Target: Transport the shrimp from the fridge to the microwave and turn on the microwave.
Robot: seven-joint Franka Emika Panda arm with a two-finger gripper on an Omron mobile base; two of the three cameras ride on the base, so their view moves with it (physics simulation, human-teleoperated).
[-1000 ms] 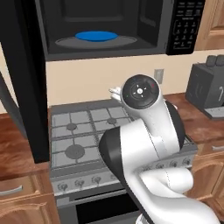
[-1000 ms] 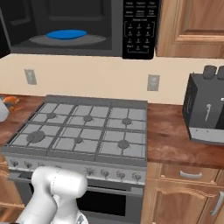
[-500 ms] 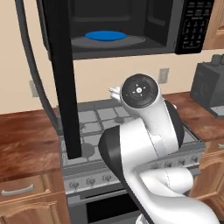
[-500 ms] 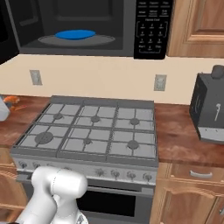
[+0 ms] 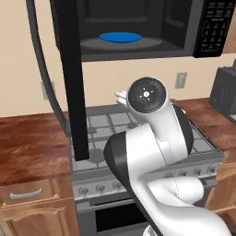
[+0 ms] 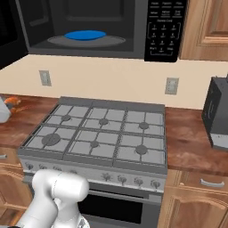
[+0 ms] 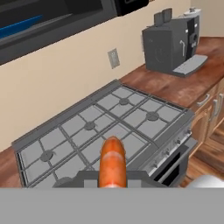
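Observation:
The shrimp, a curled orange-pink piece, sits between my gripper's fingertips over the stove in the hand view; the gripper is shut on it. In the right base view the shrimp shows as an orange bit at the left edge above the counter. The microwave hangs above the stove with its black door swung open, a blue plate on the grey turntable inside. From the right its keypad and plate face me. The fridge is out of view.
A grey gas stove with knobs lies below the microwave, between wooden counters. A dark coffee machine stands on the right counter. The open microwave door hangs down over the stove's left edge. My own arm blocks the stove's middle.
The whole scene has shifted right in both base views: the base has moved. The arm keeps its pose, and the gripper stays shut on the shrimp.

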